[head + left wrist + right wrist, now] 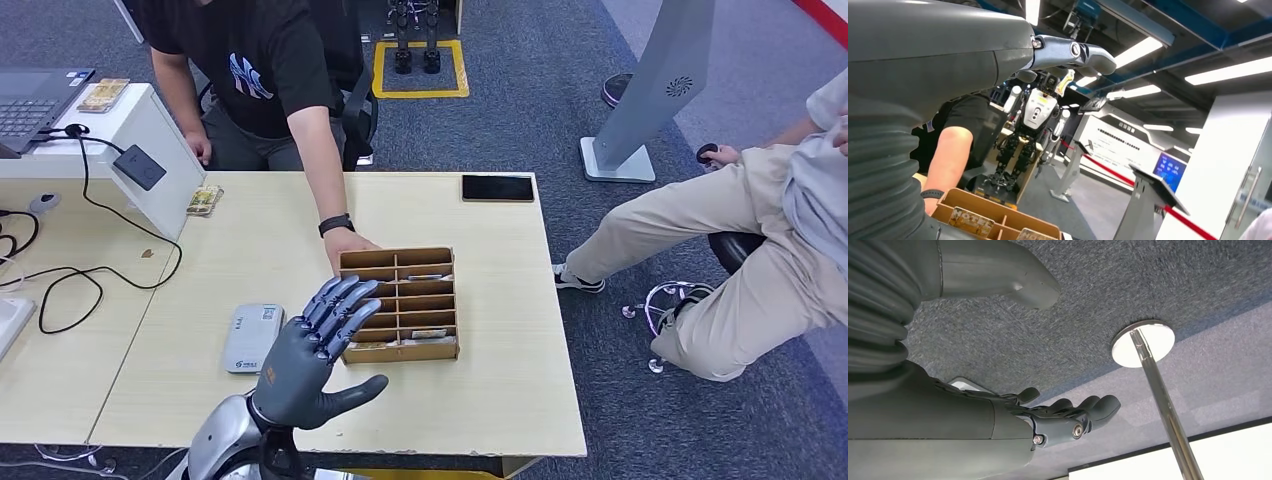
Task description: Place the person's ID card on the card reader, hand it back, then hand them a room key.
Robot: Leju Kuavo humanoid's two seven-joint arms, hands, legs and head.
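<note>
My left hand (312, 352) hovers over the table with its fingers spread and nothing in it, the fingertips at the near left corner of the cardboard key box (401, 303). The box has several compartments, and cards marked HOTEL (969, 220) stand in the box (998, 212). The grey-white card reader (252, 338) lies flat just left of my hand. A person in black reaches across the table, their hand (349, 243) resting at the box's far left corner and their forearm (947, 159) close beyond my left hand (923, 75). My right hand (1063, 417) hangs over the carpet, loosely extended and holding nothing.
A black phone (497, 187) lies at the table's far right edge. A laptop (30, 100) on a white stand, a black adapter (139, 166) and trailing cables (90, 270) fill the left. A second person (760, 250) sits to the right. A stanchion pole (1163, 400) stands near my right hand.
</note>
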